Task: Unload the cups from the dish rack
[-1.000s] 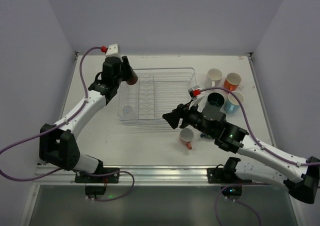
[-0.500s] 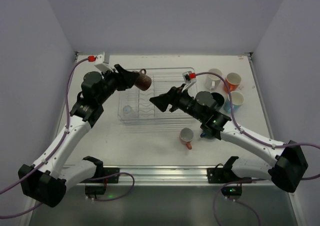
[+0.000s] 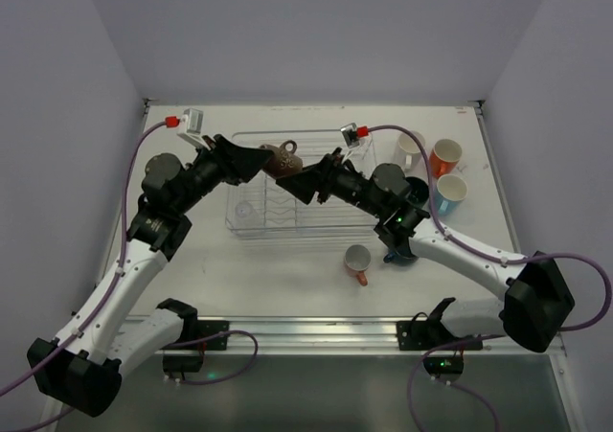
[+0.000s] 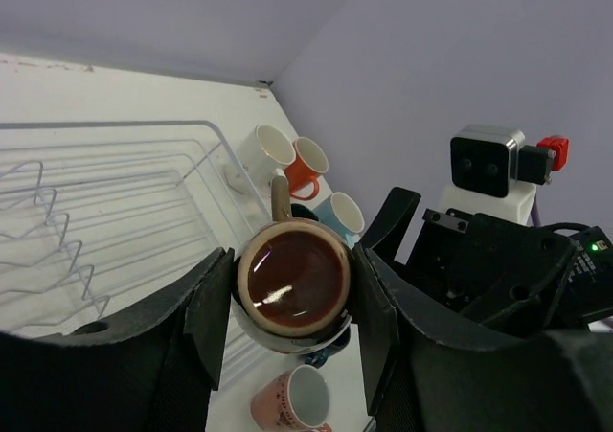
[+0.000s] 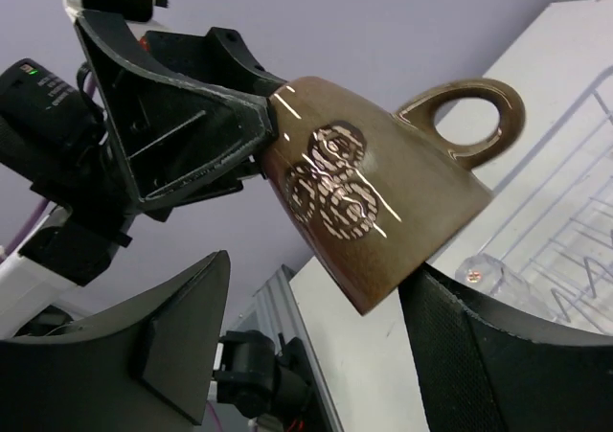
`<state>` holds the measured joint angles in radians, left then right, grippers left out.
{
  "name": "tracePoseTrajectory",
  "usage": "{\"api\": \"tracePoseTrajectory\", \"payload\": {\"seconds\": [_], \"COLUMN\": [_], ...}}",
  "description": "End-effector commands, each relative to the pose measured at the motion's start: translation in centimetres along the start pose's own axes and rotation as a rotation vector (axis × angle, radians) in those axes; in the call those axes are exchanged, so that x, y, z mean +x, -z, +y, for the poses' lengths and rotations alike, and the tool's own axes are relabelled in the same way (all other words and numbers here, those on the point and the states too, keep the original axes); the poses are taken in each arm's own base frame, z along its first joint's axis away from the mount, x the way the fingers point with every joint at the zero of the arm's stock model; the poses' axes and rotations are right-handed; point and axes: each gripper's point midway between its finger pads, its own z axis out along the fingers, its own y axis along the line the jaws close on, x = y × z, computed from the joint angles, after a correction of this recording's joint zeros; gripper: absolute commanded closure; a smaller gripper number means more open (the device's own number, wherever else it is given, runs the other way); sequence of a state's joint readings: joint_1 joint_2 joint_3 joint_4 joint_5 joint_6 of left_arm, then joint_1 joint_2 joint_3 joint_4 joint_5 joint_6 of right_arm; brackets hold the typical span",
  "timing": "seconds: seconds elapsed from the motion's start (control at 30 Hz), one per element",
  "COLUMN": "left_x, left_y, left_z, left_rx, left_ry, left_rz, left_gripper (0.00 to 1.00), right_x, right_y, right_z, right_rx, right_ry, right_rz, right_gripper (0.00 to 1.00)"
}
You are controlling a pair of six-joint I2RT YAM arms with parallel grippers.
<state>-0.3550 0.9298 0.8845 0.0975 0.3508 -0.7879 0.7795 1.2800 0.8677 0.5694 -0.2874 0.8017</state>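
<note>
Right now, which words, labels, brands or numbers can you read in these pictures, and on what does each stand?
No text can be read.
The brown mug has round swirl ornaments only, no letters.
The pink cup has dark marks on its side, too small to read.

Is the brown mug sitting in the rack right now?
No, the left gripper holds the mug in the air, clear of the rack's wires.

You've got a white desk (image 3: pixel 278 274) across the middle of the frame. Pale lavender walls (image 3: pixel 316 30) close it in at the top and both sides, and a metal rail (image 3: pixel 311 334) runs along its lower edge.
</note>
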Motion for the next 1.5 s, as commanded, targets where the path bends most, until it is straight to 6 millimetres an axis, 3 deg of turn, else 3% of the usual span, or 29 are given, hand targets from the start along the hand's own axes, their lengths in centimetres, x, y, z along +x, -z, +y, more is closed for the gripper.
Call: {"api": "tracePoseTrajectory", "payload": {"seconds": [0.0, 0.3, 0.4, 0.47, 0.5, 0.53, 0.57, 0.63, 0.7, 0.77, 0.8, 0.83, 0.87, 0.9, 0.93, 1.0, 1.03, 1.1, 1.23, 1.33, 1.47], "left_x": [-0.8, 0.2, 0.9, 1.5, 2.0, 2.2, 2.1, 2.5, 1.6, 2.2, 1.2, 1.5, 1.2, -0.4, -0.1, -1.0, -0.6, -1.3, -1.3, -1.4, -1.0], "left_y": [0.9, 1.7, 1.7, 1.7, 1.7, 1.7, 1.9, 2.1, 2.3, 2.8, 3.0, 3.4, 3.7, 4.1, 4.8, 5.8, 6.3, 7.5, 8.8, 9.3, 9.6], "left_z": [-3.3, -4.8, -4.5, -3.8, -2.9, -2.5, -2.2, -1.1, -0.6, 0.8, 0.9, 1.7, 2.5, 3.0, 4.2, 6.3, 7.2, 8.9, 9.9, 10.7, 11.2], "left_rx": [0.134, 0.236, 0.238, 0.209, 0.169, 0.148, 0.131, 0.071, 0.024, -0.051, -0.084, -0.130, -0.170, -0.238, -0.292, -0.420, -0.460, -0.556, -0.599, -0.629, -0.636], "left_ry": [0.022, 0.103, 0.112, 0.098, 0.101, 0.094, 0.062, 0.045, -0.028, -0.086, -0.123, -0.144, -0.217, -0.262, -0.322, -0.379, -0.395, -0.444, -0.450, -0.450, -0.456], "left_rz": [-0.014, 0.003, 0.022, 0.042, 0.058, 0.060, 0.055, 0.064, 0.042, 0.082, 0.058, 0.084, 0.092, 0.057, 0.092, 0.072, 0.089, 0.058, -0.003, -0.047, -0.053], "left_gripper": [0.99, 0.97, 0.91, 0.70, 0.61, 0.44, 0.36, 0.19, 0.11, 0.04, 0.02, 0.00, 0.00, 0.00, 0.00, 0.00, 0.00, 0.00, 0.00, 0.00, 0.00], "right_x": [-2.8, -4.3, -4.4, -4.4, -4.1, -3.8, -3.8, -2.3, -1.7, 0.3, 0.7, 2.6, 4.2, 4.7, 6.7, 8.8, 10.4, 12.1, 15.5, 17.7, 19.3], "right_y": [-0.7, -0.1, 0.1, 0.3, 0.5, 0.6, 0.9, 1.2, 2.0, 2.6, 3.5, 4.0, 4.5, 4.9, 6.1, 7.1, 8.4, 9.3, 11.5, 11.7, 11.1], "right_z": [3.6, 5.0, 5.4, 5.6, 5.4, 5.2, 5.1, 3.7, 3.5, 2.1, 2.7, 1.3, 1.3, 1.3, -0.3, -0.2, -2.0, -2.1, -4.1, -4.7, -7.3], "right_rx": [-0.153, -0.272, -0.312, -0.325, -0.319, -0.310, -0.302, -0.242, -0.209, -0.138, -0.135, -0.069, -0.050, -0.022, 0.070, 0.116, 0.211, 0.249, 0.424, 0.483, 0.607], "right_ry": [0.041, 0.078, 0.072, 0.066, 0.054, 0.050, 0.048, 0.033, 0.039, 0.049, 0.057, 0.071, 0.083, 0.094, 0.107, 0.135, 0.148, 0.187, 0.261, 0.314, 0.391], "right_rz": [-0.071, -0.184, -0.206, -0.212, -0.204, -0.198, -0.199, -0.148, -0.111, -0.027, -0.005, 0.073, 0.127, 0.161, 0.255, 0.350, 0.425, 0.504, 0.675, 0.766, 0.850], "right_gripper": [0.28, 0.33, 0.49, 0.71, 0.77, 0.81, 0.89, 0.93, 0.98, 1.00, 1.00, 1.00, 1.00, 1.00, 1.00, 1.00, 1.00, 1.00, 1.00, 1.00, 1.00]}}
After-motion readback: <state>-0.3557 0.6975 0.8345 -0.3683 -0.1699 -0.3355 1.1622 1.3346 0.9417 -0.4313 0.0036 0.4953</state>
